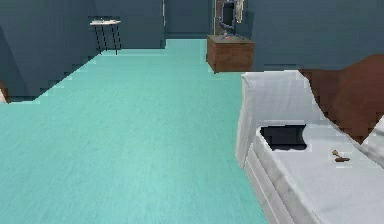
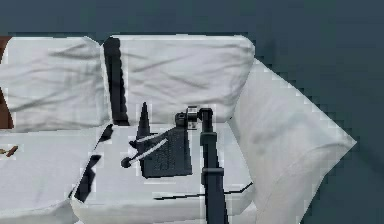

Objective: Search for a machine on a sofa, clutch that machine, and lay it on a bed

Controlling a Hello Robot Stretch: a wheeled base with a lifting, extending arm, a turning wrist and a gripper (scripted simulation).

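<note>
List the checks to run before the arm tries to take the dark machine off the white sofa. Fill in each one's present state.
1. The dark flat machine lies on the seat of the white fabric sofa: ok.
2. The dark square arm bar reaches out over the seat beside the machine: ok.
3. The gripper is at the machine: ok.
4. Fingers touch the machine rather than hang above it: cannot tell.
5. The gripper holds the machine: cannot tell.
6. The small brown thing on the seat lies apart from the machine: ok.
</note>
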